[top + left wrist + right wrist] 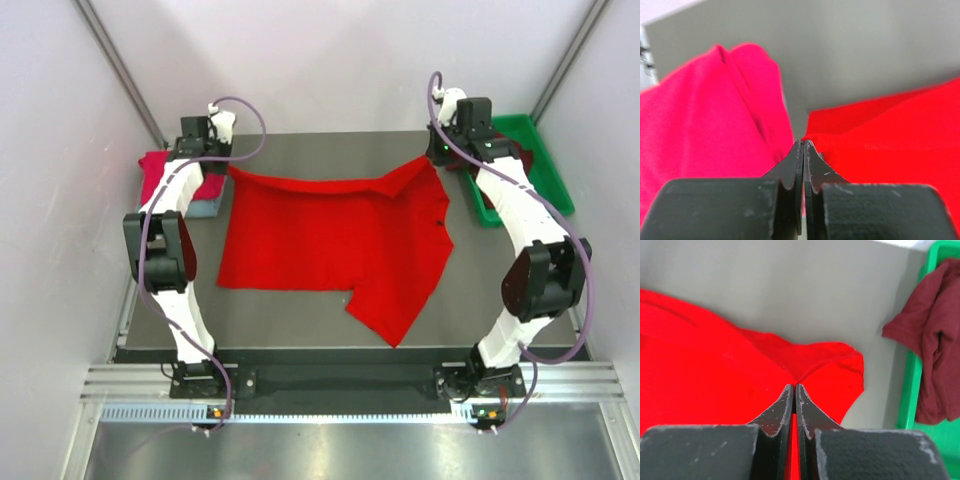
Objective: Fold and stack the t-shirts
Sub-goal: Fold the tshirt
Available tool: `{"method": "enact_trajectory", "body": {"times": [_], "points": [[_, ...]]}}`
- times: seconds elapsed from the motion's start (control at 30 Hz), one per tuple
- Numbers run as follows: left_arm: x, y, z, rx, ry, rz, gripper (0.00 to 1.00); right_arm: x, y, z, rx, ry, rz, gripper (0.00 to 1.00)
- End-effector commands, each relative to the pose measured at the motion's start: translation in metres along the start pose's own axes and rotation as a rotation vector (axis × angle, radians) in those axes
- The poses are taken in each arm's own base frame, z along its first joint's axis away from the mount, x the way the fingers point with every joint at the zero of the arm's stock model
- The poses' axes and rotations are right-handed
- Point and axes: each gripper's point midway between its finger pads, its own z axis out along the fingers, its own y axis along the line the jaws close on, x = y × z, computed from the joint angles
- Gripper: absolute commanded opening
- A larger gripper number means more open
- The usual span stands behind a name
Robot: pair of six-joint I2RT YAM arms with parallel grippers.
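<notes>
Red t-shirt (330,235): left claw (803,145), right claw (794,387) clamped on its far edge. Pull unevenly and your pinch may slip.

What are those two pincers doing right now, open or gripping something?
Left pincer: closed, pinching the far edge of the bright red t-shirt.
Right pincer: closed, pinching the same shirt's far edge at its other end.

Spread shirt (330,240) is mid-table (300,312), its far edge lifted. Folded shirts (158,172) are stacked at the far left corner, just beside it. Tray (555,175) sits at the far right edge, with a crumpled shirt (930,340) in it.
</notes>
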Motion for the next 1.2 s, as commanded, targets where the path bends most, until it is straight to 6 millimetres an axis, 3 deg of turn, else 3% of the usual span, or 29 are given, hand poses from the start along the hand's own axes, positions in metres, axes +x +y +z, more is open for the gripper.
{"method": "enact_trajectory", "body": {"times": [0.0,0.17,0.8,1.17], "points": [[0.0,-0.013,-0.025,0.068,0.016,-0.029,0.0,-0.008,0.01,-0.024,-0.018,-0.039,0.011,0.0],[0.015,-0.018,-0.026,0.083,0.056,-0.045,0.0,0.001,0.013,-0.028,-0.029,-0.022,0.018,0.0],[0.042,-0.021,-0.032,0.075,0.16,-0.044,0.0,0.016,0.015,-0.041,-0.031,0.011,0.031,0.0],[0.069,-0.023,-0.031,0.062,0.218,-0.051,0.0,0.053,0.017,-0.03,-0.046,0.091,0.043,0.0]]}}
